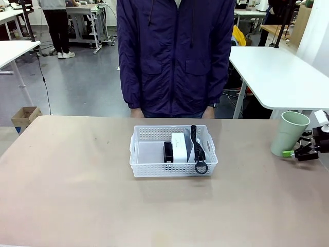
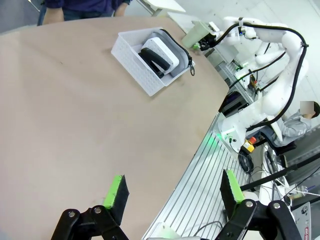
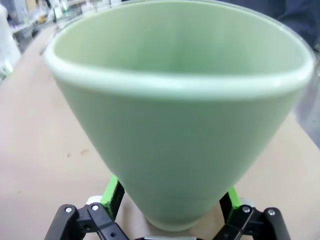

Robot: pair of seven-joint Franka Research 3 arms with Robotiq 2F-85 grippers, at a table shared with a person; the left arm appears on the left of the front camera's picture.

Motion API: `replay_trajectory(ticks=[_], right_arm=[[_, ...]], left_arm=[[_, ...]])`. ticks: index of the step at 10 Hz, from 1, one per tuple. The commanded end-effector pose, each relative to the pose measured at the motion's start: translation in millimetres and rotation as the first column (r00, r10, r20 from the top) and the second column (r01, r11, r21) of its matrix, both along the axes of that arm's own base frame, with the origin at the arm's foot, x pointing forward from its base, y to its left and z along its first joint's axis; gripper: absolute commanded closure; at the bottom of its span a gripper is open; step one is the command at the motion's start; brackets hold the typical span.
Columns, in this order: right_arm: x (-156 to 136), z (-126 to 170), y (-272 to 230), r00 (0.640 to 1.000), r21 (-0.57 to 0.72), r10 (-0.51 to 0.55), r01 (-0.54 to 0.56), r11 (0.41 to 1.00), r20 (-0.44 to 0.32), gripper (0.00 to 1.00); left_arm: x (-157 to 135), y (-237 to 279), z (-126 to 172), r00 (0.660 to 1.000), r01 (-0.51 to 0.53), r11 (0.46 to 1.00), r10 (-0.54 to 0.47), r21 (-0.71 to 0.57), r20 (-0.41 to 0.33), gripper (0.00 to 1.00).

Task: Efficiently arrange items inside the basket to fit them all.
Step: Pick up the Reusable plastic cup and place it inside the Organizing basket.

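Basket [image 1: 140, 165] at frame centre already holds stapler [image 1: 168, 152], white box [image 1: 179, 146] and pouch [image 1: 196, 150], left half free. Green cup [image 1: 289, 134] stands at right edge, right gripper [image 3: 170, 205] fingers straddling its base, grip uncertain. Left gripper [image 2: 172, 192] released, empty. Cup remains.

Basket [image 1: 138, 163] mid-table: stapler [image 1: 168, 152], box [image 1: 179, 146], pouch [image 1: 194, 146] inside, left to right. Cup [image 1: 290, 133] well right of basket.
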State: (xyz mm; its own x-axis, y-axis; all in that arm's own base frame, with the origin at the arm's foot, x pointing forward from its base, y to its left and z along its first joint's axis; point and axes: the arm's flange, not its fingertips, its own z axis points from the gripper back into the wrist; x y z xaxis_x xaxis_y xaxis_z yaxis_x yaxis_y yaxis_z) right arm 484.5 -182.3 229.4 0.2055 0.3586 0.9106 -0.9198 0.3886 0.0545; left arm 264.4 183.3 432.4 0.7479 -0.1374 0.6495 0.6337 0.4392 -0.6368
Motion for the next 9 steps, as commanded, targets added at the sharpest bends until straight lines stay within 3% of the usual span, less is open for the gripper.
replay_trajectory(ticks=[1, 6, 9], right_arm=[[6.5, -2.1, -9.6, 0.999, 0.149, -0.022, 0.018, 0.989, 0.023, 0.0], [9.8, 2.3, -12.6, 1.0, 0.33, -0.007, 0.014, 0.944, -0.023, 0.0], [10.0, 3.3, -12.1, 1.0, 0.339, -0.016, 0.023, 0.94, -0.024, 0.0]], left_arm=[[-1.4, -0.3, 0.6, 1.0, 0.01, 1.0, -0.009, -0.009, 0.021, 0.03], [-1.4, -0.3, 0.6, 1.0, 0.01, 1.0, -0.009, -0.009, 0.021, 0.03], [-1.4, -0.3, 0.6, 1.0, 0.01, 1.0, -0.009, -0.009, 0.021, 0.03]])
